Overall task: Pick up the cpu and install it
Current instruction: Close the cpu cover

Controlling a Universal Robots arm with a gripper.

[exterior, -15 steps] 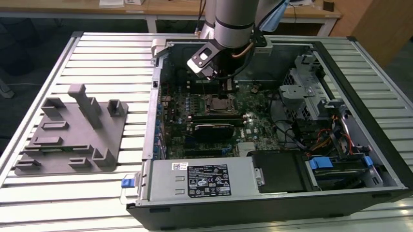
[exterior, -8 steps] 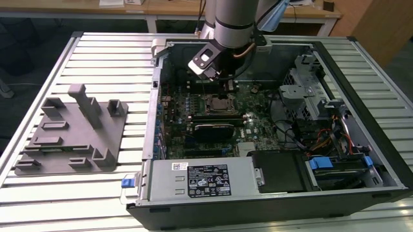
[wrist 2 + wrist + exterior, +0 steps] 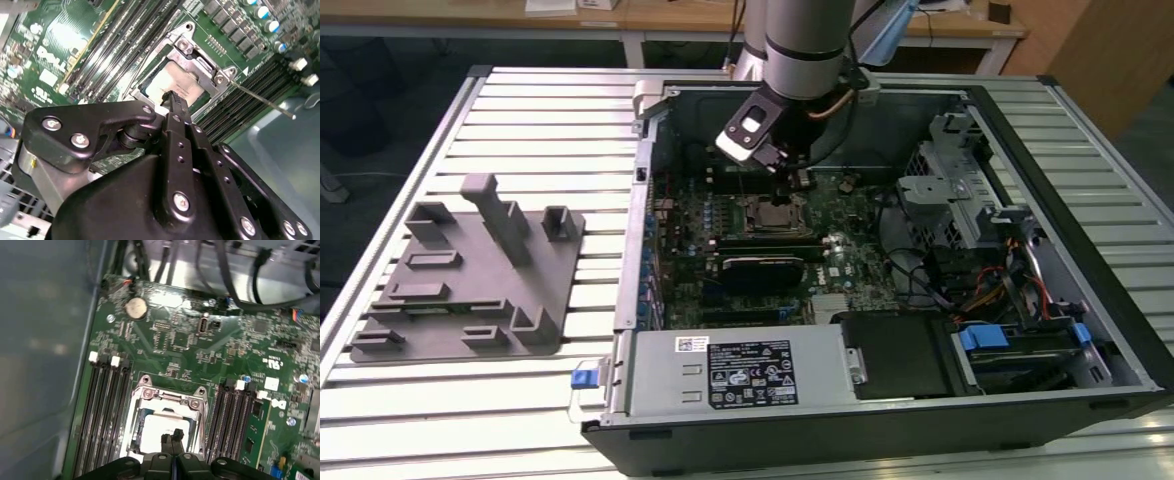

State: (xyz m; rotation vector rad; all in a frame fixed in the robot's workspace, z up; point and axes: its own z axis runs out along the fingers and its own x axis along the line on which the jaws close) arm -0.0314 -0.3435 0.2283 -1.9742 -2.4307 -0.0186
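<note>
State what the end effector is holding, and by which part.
Nothing is held. The end effector is shut with nothing between its fingers, its tips just above the top face of the cpu, which lies in the socket frame.

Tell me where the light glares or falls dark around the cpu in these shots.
Second wrist view: glare washes the memory slots, the cpu shines pale, the tool in front is dark. First wrist view: a bright patch on the motherboard beside the coin battery. Exterior view: the case interior is dimmer than the table.
</note>
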